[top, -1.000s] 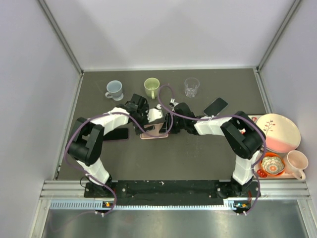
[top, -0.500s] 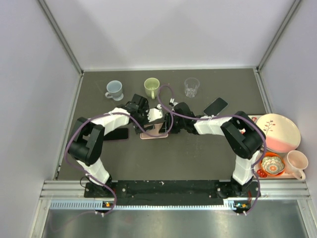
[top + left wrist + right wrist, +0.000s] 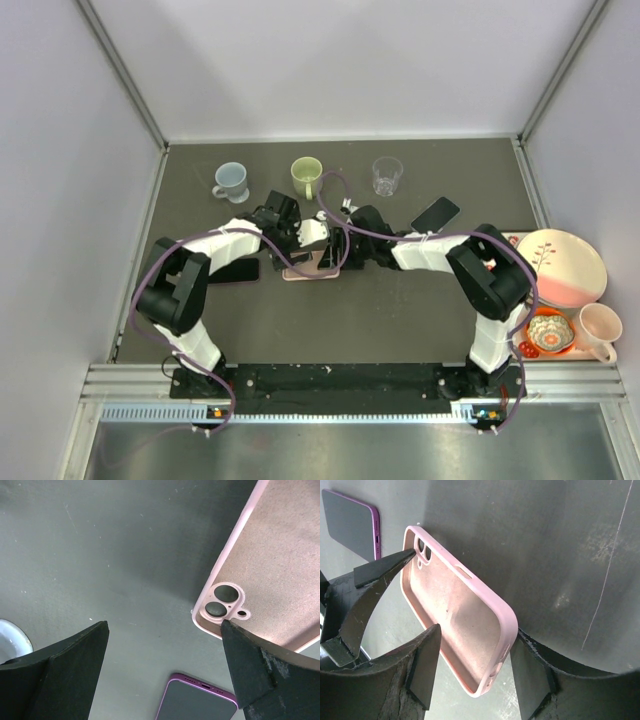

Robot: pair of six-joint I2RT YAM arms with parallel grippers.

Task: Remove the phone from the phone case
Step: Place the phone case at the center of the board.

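- Your left gripper [image 3: 164, 630] stands wide open over the table [image 3: 100, 555] with nothing between its jaws. One fingertip [image 3: 235, 640] touches the corner of the pink phone case [image 3: 270, 560], just beside the camera cut-out.
- Your right gripper [image 3: 477, 630] has one finger over the inside of the pink phone case and the other outside its short end, away from the cut-out. You cannot tell whether they press it or only flank it.
- You can see the case is empty, with its inner side showing. It sits tilted, one long edge raised off the table.
- You will find the purple phone [image 3: 197, 700] flat on the table, screen up, left of the case. It is near the case but apart from it, and in neither gripper.
- Along the back you have a blue-grey mug [image 3: 230, 180], a green mug [image 3: 306, 176] and a clear glass [image 3: 387, 175] in a row. A dark phone [image 3: 435, 213] lies just right of the grippers.
- At the right edge sit a pink plate [image 3: 560, 262], a patterned bowl [image 3: 548, 333] and a pink mug [image 3: 602, 327].
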